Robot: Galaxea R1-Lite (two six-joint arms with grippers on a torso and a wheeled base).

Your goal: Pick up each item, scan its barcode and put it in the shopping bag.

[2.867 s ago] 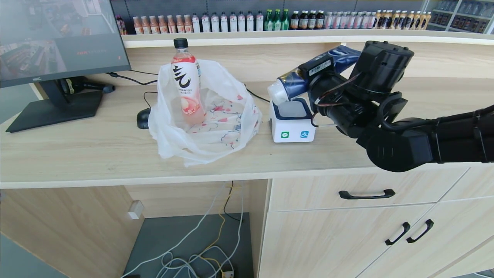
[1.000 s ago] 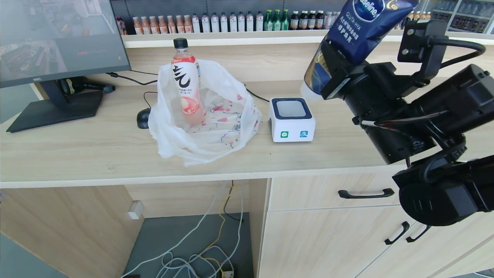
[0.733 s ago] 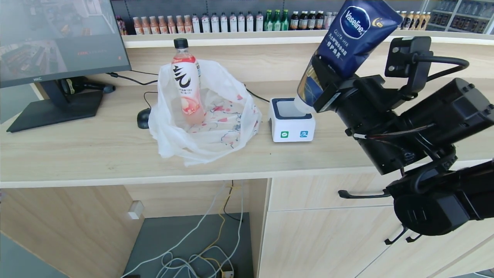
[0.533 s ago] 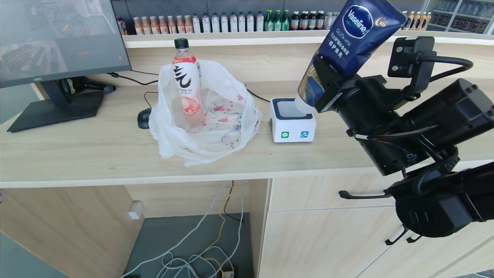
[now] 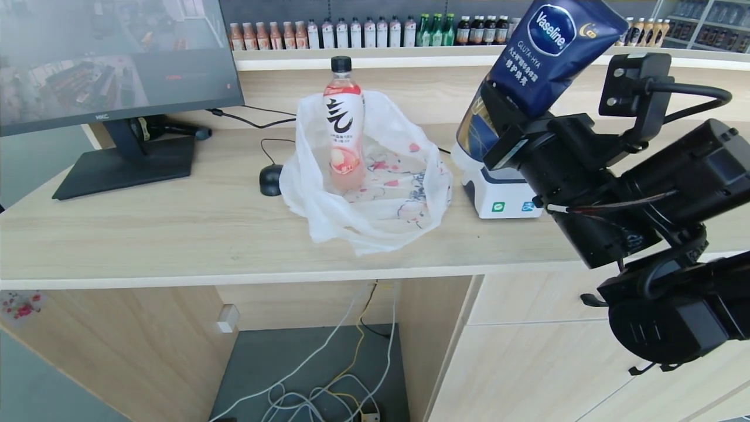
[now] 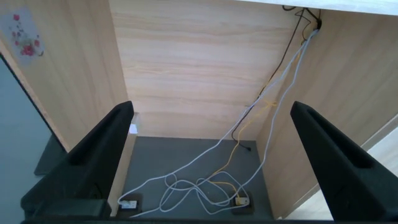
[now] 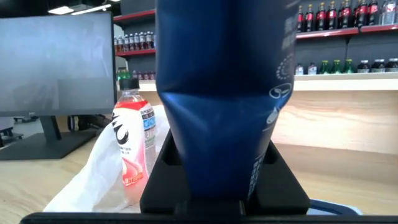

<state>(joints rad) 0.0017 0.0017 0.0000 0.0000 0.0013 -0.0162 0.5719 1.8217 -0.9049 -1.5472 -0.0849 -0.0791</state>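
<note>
Two grippers are noted. Nearest and lowest, the left gripper is held below the counter's edge with its two black fingers spread wide and nothing between them; past them a wooden back panel and loose cables on the dark floor are seen. At the robot's right, the right gripper is raised above the counter and is clamped on a blue tube. The tube is gripped on its lower part, tilted, with the white cap down and the flat crimped end up. In the right wrist view the tube is seen pinched between the black jaws of that gripper. The cap end is placed just over the near-left part of a white scanner with a dark-rimmed top; whether the two touch cannot be told. The scanner is set on the counter, just beside a bag on its left. The bag is of white plastic with red and blue print, mouth open and slumped. One bottle of pink drink with a black cap is stood upright inside the bag, toward its back. Left of the bag a black mouse is seen, its cord led back. Farther left, a monitor is stood on a flat black foot. Farthest off, a row of drinks is lined along a shelf behind the counter's raised ledge.
</note>
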